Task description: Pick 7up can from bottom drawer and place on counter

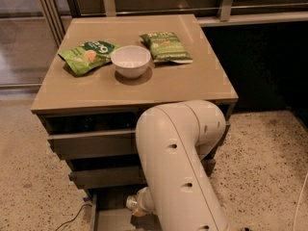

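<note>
The cream arm [179, 162] reaches down in front of the cabinet. The gripper [136, 206] is low at the near edge, over the pulled-out bottom drawer [109, 219] and mostly hidden by the arm; I cannot tell whether it is open or closed. A small silvery rounded end [130, 201] shows just left of the arm there. I cannot tell whether it is the 7up can, so neither its long axis nor its heading can be read. On the bench [192, 83] a white bowl [130, 60] stands between two green snack bags, one to the left [88, 56] and one to the right [165, 46].
</note>
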You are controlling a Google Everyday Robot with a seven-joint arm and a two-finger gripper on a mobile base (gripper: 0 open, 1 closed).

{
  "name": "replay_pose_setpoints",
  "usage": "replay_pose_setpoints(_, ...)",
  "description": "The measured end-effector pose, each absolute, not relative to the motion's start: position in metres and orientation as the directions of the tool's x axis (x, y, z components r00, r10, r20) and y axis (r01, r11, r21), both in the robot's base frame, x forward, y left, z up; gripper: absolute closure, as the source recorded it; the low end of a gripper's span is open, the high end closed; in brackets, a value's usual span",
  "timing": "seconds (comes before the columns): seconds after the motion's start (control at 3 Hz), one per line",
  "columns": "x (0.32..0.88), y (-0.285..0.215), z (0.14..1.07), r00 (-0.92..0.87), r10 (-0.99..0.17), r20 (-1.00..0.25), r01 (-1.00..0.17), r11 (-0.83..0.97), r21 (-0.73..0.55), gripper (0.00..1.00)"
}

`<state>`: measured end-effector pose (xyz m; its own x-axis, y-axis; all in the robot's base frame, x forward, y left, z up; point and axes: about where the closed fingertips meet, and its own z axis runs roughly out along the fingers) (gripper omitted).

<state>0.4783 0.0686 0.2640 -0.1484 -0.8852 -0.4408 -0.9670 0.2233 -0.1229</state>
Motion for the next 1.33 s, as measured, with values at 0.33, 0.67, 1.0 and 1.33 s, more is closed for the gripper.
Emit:
replay_pose_setpoints(0.33, 0.466, 0.064, 0.282, -0.169, -0.886, -0.432, -0.969, 0.230, -0.093, 1.00)
replay_pose_setpoints(0.67, 0.454, 0.053, 0.316, -0.183, -0.882, -0.435, -0.967, 0.241, -0.082, 1.00)
replay_pose_setpoints(1.0, 0.444, 0.040, 0.353, -0.192, -0.866, -0.461, -0.962, 0.259, -0.086, 1.00)
replay_pose_setpoints(1.33, 0.441, 0.022, 0.395, -0.208, -0.832, -0.515, -0.948, 0.301, -0.102, 1.00)
